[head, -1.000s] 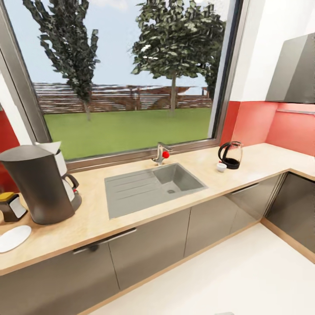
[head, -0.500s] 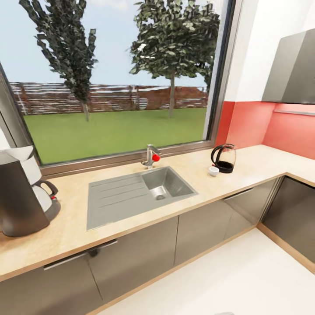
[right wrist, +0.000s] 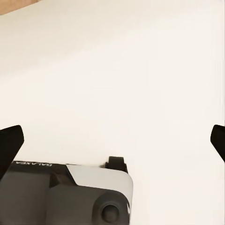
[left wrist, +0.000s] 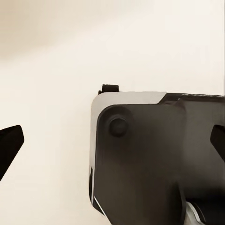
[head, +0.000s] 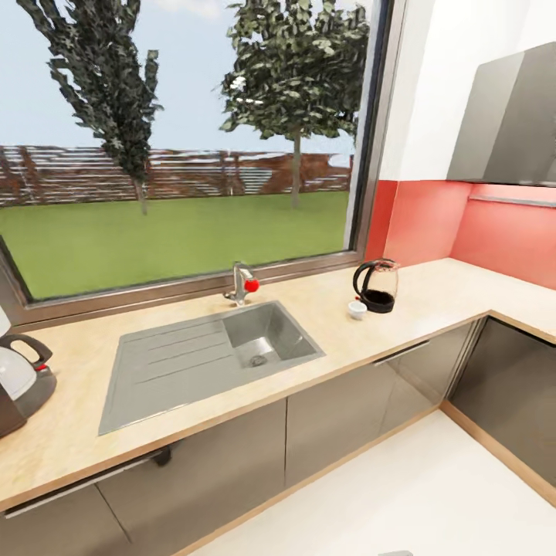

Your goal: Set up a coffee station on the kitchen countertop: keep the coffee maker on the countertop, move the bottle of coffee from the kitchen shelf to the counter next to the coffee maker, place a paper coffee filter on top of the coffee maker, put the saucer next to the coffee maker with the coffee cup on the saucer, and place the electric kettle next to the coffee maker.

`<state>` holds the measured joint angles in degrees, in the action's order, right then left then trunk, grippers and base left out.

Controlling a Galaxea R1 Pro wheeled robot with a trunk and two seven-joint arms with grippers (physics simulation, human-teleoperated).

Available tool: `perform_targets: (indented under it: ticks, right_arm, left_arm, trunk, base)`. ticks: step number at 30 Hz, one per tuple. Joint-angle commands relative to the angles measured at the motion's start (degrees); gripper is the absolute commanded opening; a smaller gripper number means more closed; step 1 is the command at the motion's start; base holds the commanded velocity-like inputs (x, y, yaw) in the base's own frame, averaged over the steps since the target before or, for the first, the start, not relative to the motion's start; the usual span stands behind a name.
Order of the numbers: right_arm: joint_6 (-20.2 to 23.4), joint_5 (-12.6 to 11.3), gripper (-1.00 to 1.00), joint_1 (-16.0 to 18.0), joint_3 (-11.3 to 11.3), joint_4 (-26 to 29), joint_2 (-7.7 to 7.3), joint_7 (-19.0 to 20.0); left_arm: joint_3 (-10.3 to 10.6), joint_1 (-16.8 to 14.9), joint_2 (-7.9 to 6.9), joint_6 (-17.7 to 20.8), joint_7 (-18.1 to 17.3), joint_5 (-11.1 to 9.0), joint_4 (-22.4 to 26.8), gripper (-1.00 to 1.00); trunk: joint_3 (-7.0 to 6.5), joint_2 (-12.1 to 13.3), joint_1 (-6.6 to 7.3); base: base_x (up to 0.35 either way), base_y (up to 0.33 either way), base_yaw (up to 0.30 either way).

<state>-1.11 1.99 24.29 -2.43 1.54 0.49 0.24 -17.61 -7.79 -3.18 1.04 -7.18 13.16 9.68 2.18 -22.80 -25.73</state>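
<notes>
The electric kettle (head: 377, 286), clear with a dark handle and base, stands on the wooden countertop (head: 432, 297) to the right of the sink. A small white coffee cup (head: 357, 310) sits just beside it on its left. At the far left edge shows part of the coffee maker (head: 19, 378), its white carafe with a dark handle. The saucer, coffee bottle and paper filter are out of view. My left gripper (left wrist: 112, 143) is open above the pale floor, nothing between its fingers. My right gripper (right wrist: 114, 140) is open too and holds nothing.
A grey sink (head: 208, 355) with a drainboard and a red-knobbed faucet (head: 242, 282) is set under the big window. The counter turns a corner at the right below a grey hood (head: 506, 123). Dark cabinet fronts line the pale floor (head: 401, 494).
The camera has turned to the right, so the whole scene has shifted left. The saucer, the bottle and most of the coffee maker have left the picture; nothing on the counter moved.
</notes>
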Motion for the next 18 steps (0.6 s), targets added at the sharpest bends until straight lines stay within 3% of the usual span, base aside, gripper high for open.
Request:
perform_targets:
  ticks: [1, 18]
  right_arm:
    - [-0.12, 0.2, 1.0, 0.05, -0.21, -0.04, 0.01, 0.02]
    - [-0.12, 0.2, 1.0, 0.05, -0.21, -0.04, 0.03, 0.02]
  left_arm:
    - [-0.49, -0.03, 0.01, 0.11, -0.3, 0.55, 0.08, 1.0]
    - [-0.51, -0.03, 0.39, 0.11, -0.3, 0.58, 0.08, 1.0]
  trunk:
    - [0.13, -0.12, -0.06]
    - [0.13, -0.12, -0.06]
  base:
    - [0.217, -0.273, 0.0]
    - [0.224, -0.264, 0.0]
